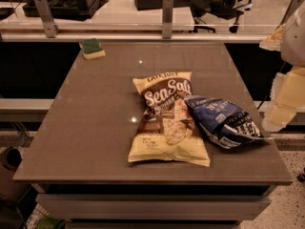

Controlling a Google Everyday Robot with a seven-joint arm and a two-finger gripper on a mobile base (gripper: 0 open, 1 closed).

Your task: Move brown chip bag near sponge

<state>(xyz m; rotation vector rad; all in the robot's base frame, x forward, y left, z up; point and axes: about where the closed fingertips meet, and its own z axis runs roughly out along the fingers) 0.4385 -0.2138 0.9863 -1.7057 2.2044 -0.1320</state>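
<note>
Beside the tabletop's [86, 128] right edge hangs the pincer [285, 99], fully open; next, probably reach the brown chip bag [167, 120], well apart from the sponge [92, 48].

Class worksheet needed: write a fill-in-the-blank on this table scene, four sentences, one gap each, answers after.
1. The sponge lies at the table's far ____ corner.
2. The blue bag lies against the brown bag on its ____ side.
3. White letters on the brown bag read "Sea ____".
4. The tool hangs beyond the table's ____ edge, touching neither bag.
Answers: left; right; Salt; right.
</note>
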